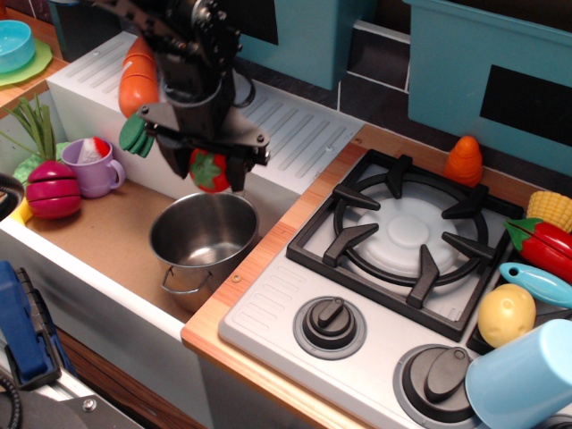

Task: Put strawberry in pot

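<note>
The strawberry point(207, 171) hangs in the air, pinched between the black fingers of the gripper point(208, 172), its red body showing between them with a bit of green cap. It sits just above the far rim of the pot point(203, 237), clear of the metal. The pot stands upright on the brown floor of the toy sink point(107, 234), its shiny bowl open to the camera and one wire loop handle pointing toward the near wall.

In this single view, the lilac mug point(93, 165) stands at the sink's left end, just beside the dark magenta sliced toy point(52, 189). An orange carrot point(138, 86) with green leaves lies on the white ribbed drainboard point(295, 134) behind the arm. To the right is the stove burner point(404, 231), with a small orange toy point(465, 160) behind it.
</note>
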Tool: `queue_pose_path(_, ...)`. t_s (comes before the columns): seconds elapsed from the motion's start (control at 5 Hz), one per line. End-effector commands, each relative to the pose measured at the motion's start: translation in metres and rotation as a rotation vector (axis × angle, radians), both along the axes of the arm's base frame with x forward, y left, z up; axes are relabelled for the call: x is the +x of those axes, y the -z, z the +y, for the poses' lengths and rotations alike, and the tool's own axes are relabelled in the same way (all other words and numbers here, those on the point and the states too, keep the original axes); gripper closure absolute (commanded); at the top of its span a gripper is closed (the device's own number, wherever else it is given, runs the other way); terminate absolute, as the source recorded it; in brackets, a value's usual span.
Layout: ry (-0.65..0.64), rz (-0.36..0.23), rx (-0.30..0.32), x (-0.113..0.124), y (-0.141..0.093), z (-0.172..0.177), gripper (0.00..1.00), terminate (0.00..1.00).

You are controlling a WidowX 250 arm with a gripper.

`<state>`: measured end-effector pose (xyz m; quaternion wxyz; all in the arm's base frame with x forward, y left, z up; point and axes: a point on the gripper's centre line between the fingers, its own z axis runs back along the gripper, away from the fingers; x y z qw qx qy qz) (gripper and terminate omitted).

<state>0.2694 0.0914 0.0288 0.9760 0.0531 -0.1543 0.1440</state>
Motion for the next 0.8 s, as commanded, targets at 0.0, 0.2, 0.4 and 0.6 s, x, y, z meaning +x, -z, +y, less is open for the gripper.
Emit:
queue_pose_path(0.0, -0.008, -0.022, -0.026, -0.0066, -0.0071, 0.0086, 1.00, 0.00)
queue_pose_path(0.2, 0.033, -0.062, -0.058, -0.0016, -0.0067, 0.0052, 0.00, 0.00)
queue_pose_path(0.4, 0.033, -0.062, -0.058, -0.0016, -0.0067, 0.0052, 0.00, 0.00)
queue_pose_path(0.6, 0.033, -0.062, -0.058, -0.0016, -0.0067, 0.0052, 0.00, 1.00)
